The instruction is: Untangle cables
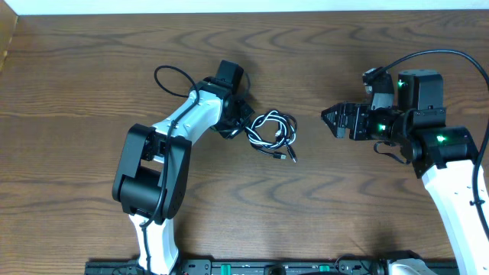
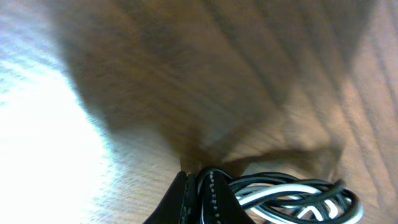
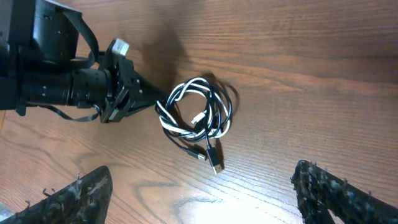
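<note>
Wood table (image 1: 92, 69), cables (image 1: 273, 131) in L tool (image 1: 244, 131)

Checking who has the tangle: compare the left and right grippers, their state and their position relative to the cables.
The left gripper is shut, pinching the edge of the cables; the right gripper is open and holds nothing. The left gripper touches the cables; the right gripper sits apart from them, on the opposite side. Both point their fingers toward the cables.
</note>
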### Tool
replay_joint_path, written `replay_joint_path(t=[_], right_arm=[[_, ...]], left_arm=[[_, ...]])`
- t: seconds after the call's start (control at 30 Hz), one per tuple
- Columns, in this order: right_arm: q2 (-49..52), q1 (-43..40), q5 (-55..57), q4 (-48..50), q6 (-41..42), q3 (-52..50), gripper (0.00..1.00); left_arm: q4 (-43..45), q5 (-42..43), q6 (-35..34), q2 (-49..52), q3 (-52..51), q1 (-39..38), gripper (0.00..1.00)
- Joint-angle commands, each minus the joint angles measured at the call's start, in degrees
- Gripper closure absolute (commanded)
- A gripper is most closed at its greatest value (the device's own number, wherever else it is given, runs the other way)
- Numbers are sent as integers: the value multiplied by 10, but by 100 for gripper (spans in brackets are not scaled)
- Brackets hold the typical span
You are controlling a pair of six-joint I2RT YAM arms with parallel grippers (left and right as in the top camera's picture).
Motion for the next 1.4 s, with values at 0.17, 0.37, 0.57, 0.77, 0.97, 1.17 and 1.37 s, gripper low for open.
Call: replay_joint_path(t=[0.17, 0.37, 0.57, 0.77, 0.97, 1.17, 1.37], right_arm=[[42, 4, -4, 2, 2, 10, 12], [71, 6, -49, 23, 2, 10, 16], [84, 15, -70, 38, 2, 10, 22], [117, 57, -70, 65, 3, 10, 27], [154, 78, -68, 98, 13, 10, 33], [160, 90, -33, 121, 13, 10, 39], [163, 97, 30, 111, 37, 10, 41]], left_arm=[[61, 176, 138, -65, 12, 6, 93], [44, 266, 186, -143, 12, 25, 93], [44, 318, 166, -172, 12, 28, 92], [42, 354, 110, -172, 12, 28, 92], [42, 413, 110, -172, 12, 28, 93], [42, 464, 59, -172, 12, 28, 93], [43, 490, 41, -172, 12, 28, 93]])
